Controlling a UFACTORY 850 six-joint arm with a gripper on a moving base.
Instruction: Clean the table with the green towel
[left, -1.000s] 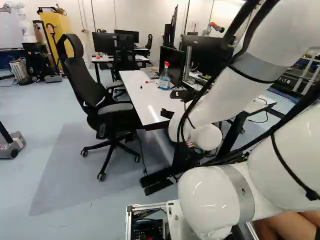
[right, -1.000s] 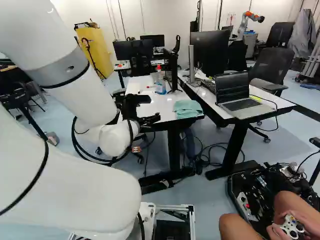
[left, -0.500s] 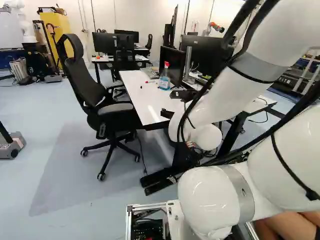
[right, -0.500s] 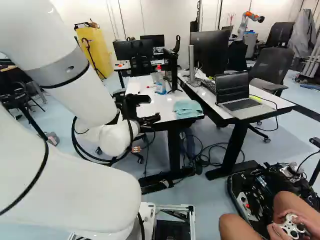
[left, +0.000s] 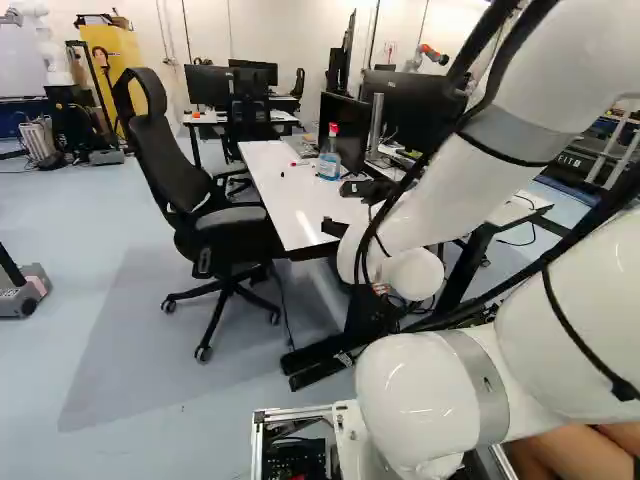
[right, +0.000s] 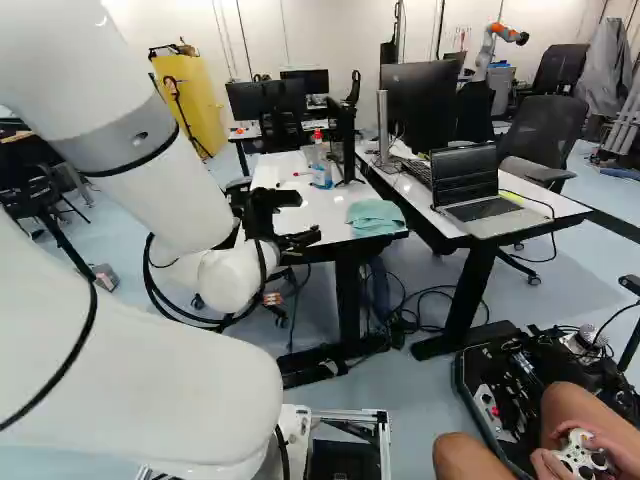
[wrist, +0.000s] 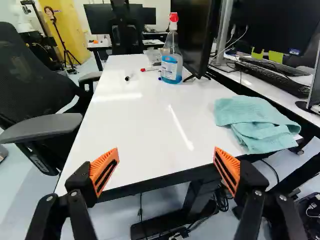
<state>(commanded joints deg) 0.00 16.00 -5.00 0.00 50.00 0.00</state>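
On worktop (wrist: 140, 125), at near corner: green towel (wrist: 257, 122), bunched. Tool (wrist: 166, 157) spread, empty. Risks: off-centre descent may shove towel over edge; shallow pinch may lose it; long wiping stroke could topple spray bottle (wrist: 171, 62).

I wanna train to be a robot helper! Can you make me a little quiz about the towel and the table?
1. True or false: the gripper is holding the green towel.
2. Fill in the missing colour: the spray bottle has a ___ top.
3. Pick one: where does the towel lie?
A) on the chair
B) on the white table
C) on the floor

Key: 1 false; 2 red; 3 B
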